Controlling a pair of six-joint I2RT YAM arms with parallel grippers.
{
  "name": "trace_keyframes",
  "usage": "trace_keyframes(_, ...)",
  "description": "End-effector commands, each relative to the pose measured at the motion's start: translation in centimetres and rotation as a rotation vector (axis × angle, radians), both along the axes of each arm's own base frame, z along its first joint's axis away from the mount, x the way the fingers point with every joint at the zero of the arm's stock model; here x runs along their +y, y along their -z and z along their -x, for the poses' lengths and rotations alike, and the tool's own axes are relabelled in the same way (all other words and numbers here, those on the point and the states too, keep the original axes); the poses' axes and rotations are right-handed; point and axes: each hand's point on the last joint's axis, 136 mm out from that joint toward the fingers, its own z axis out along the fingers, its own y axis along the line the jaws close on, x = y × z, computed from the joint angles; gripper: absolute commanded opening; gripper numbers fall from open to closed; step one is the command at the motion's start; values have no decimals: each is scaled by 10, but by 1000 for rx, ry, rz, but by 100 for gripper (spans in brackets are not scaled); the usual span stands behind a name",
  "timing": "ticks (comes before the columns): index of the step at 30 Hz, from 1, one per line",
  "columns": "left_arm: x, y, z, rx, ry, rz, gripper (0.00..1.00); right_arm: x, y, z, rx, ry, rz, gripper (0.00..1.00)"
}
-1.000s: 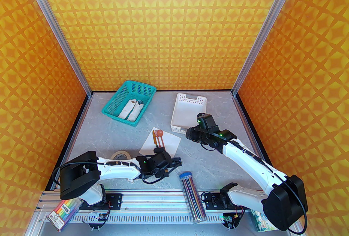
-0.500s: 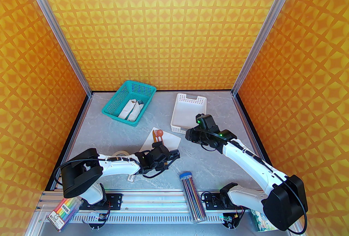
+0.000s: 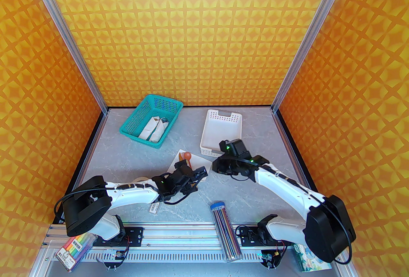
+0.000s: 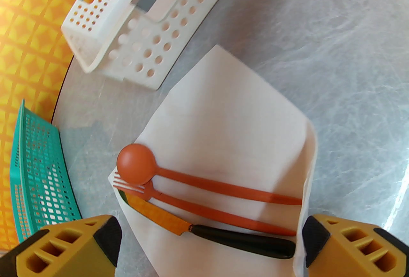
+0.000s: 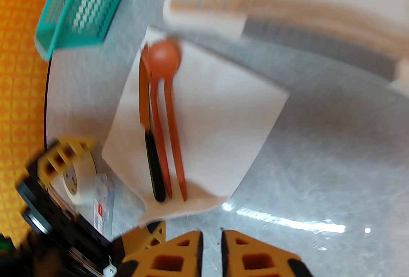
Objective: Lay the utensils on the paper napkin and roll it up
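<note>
Both arms have advanced toward the paper napkin (image 3: pixel 200 161): the left hand (image 3: pixel 191 170) now sits over its near edge, and the right hand (image 3: pixel 217 168) has swung left to its right corner.

1. Writing. The marker pack (image 3: pixel 76 251) at the near left carries printed characters too small to read. A white tag (image 3: pixel 155 208) on the table (image 3: pixel 191 141) and the label beside the masking tape roll (image 5: pixel 76 173) show red print, also illegible. The cartoon-printed tissue pack (image 3: pixel 311 261) lies at the near right.

2. Containers. The teal basket (image 3: pixel 150 122) holds a white rolled bundle (image 3: pixel 153 130) with silvery tips. The white perforated tray (image 3: pixel 220 133) stands just beyond the napkin's far corner. A clear tube (image 3: pixel 225 231) of slim coloured sticks lies between the arm bases.

3. Task items. The spoon (image 4: pixel 136 163), fork (image 4: pixel 204 210) and knife (image 4: pixel 223 235) lie side by side along one edge of the napkin, heads toward the basket. The napkin edge at the handle ends is curled upward.

4. Hands. The left hand (image 4: pixel 211 237) is spread wide, one finger either side of the utensils, gripping nothing; the curled edge touches its right finger (image 4: pixel 319 237). The right hand (image 5: pixel 211 250) has its fingers drawn nearly together, a thin slit between them, nothing gripped, just off the napkin's near edge.
</note>
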Motion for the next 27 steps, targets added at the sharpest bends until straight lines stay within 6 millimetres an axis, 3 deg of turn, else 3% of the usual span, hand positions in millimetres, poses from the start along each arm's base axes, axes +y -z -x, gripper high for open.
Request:
trace_keyframes(1,4,-1,-1,19,-30,46,99,19,8,8,7,-46,-39,13)
trace_keyframes(7,11,-1,-8,51,-69,101,99,32,30,25,39,-67,-60,6)
trace_keyframes(14,15,2,-12,87,-91,142,99,54,41,35,57,-97,-130,0)
trace_keyframes(27,19,6,-15,105,-109,164,99,69,57,24,44,-87,-112,0)
